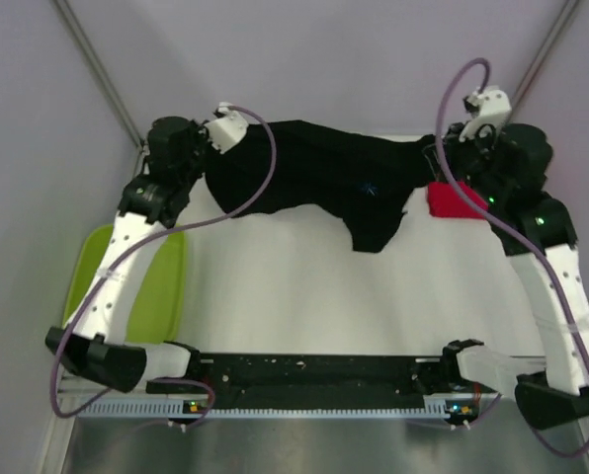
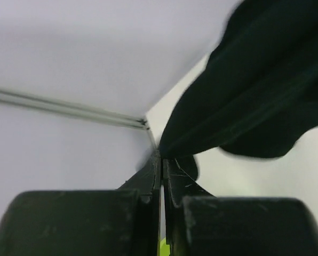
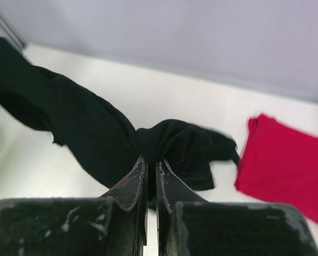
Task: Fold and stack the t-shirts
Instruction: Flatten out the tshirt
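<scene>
While the left end effector [image 2: 161, 160] and right end effector [image 3: 151, 162] are each closed on the black t-shirt [image 1: 314, 173], it spans between them along the far side of the worktop [image 1: 304, 296], a lobe drooping mid-way. Left pinch: thin edge only; likely to slip if tension rises. Right pinch: bunched wad; fold may come out skewed or creased. Folded red t-shirt [image 1: 455, 200] lies just beside the right arm [image 1: 561, 286]; trailing black cloth could drag it out of square.
</scene>
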`<state>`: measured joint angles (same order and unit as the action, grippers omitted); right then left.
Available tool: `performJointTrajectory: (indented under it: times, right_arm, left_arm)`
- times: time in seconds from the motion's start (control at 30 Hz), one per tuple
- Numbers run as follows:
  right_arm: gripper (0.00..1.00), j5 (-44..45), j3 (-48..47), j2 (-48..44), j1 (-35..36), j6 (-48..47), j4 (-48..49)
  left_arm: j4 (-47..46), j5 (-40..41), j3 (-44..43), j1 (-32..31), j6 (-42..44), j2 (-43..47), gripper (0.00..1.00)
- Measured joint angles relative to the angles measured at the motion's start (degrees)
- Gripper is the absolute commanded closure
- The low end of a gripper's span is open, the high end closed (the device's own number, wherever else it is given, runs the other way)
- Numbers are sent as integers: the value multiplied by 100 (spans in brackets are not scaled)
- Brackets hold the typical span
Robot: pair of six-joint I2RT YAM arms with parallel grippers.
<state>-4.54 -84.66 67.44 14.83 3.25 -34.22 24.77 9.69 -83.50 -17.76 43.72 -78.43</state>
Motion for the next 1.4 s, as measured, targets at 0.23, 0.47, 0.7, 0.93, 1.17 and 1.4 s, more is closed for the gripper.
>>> performJointTrajectory:
  times: [0.23,0.47,0.7,0.93,1.17,1.4]
  right_arm:
    - [100,-374,-247,-1471,2,105,-216]
    - [100,-564,-330,-1405,2,129,-662]
    - [100,-623,-2420,1001,-173,26,-756]
    - [100,-872,-6105,4312,-951,901,-557]
    - [100,-1005,-5062,3440,-1169,1132,-48]
    - [100,-1416,-1843,802,-1165,879,286]
  left_arm:
    - [2024,-240,-1311,160,-251,1082,100]
    - [2959,-232,-1458,177,-310,1034,100]
    - [1722,354,-1080,199,-81,129,100]
    - [557,1165,-3598,341,-166,-2291,100]
    - [-330,1134,-3805,310,44,-2127,100]
    - [-337,315,-1259,319,520,-654,56]
